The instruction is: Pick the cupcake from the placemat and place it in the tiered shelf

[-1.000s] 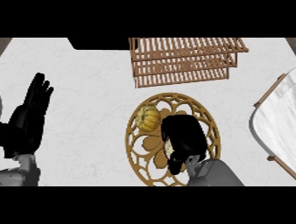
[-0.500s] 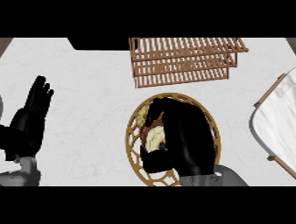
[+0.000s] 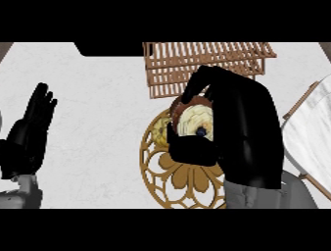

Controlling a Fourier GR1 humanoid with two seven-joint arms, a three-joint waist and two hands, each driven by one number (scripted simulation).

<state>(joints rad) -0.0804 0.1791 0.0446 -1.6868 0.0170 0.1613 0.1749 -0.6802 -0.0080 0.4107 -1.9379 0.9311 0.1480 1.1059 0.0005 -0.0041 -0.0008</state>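
Cupcake: held off the placemat, between it and the tiered shelf; cream top and brown wrapper edge showing between dark fingers.
Right hand: curled round the cupcake, fingers arched over its shelf-side rim, thumb on the side away from the shelf; much of the cake hidden.
Left hand: well to the left of the shelf, fingers straight and up, holding nothing, resting.
Tiered shelf: wooden slats, just beyond the raised hand; near edge close to the fingertips, tiers hard to tell apart from above.
Placemat: round gold openwork, on the side of the hand away from the shelf, a small yellow gourd still on it.
Step in hand: carry toward the shelf, judged about midway through the task.
Doing it well: keep the cake upright, travel straight toward the shelf's near edge, clear the front slat before lowering, set the base flat on a tier, uncurl only once seated.
Risk: fingers arched over the cake likely to catch a slat; tilting may smear the top.
Unclear: which tier lies nearest.
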